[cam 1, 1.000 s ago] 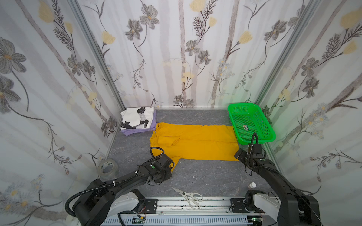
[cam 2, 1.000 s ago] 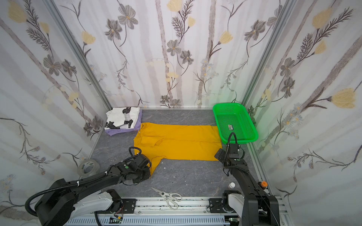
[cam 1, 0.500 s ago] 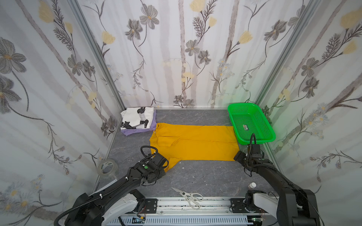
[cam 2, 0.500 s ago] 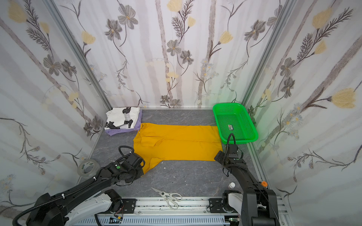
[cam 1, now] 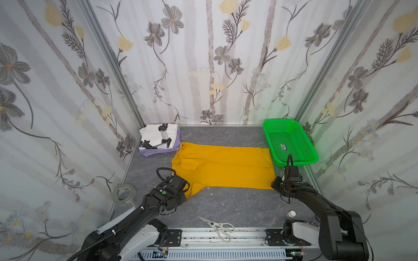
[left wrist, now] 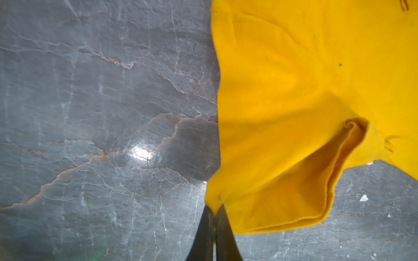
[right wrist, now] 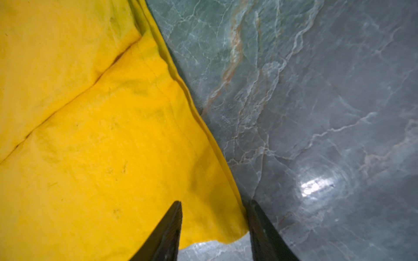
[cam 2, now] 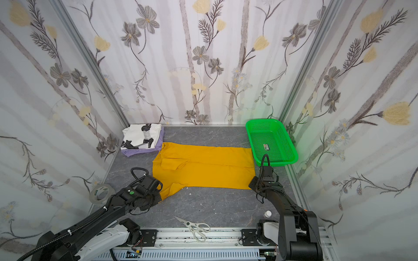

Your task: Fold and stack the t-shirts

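At the back left, the white printed t-shirt (cam 1: 156,135) lies folded on the lavender t-shirt (cam 1: 149,153), with the mustard-yellow t-shirt (cam 1: 226,168) spread flat mid-table. Both top views hide the fingertips, but the left wrist view shows the left gripper (left wrist: 213,209) with jaws together, pinching the sleeve's hem corner. The right wrist view shows the right gripper (right wrist: 214,203) with jaws apart, straddling the shirt's near right corner.
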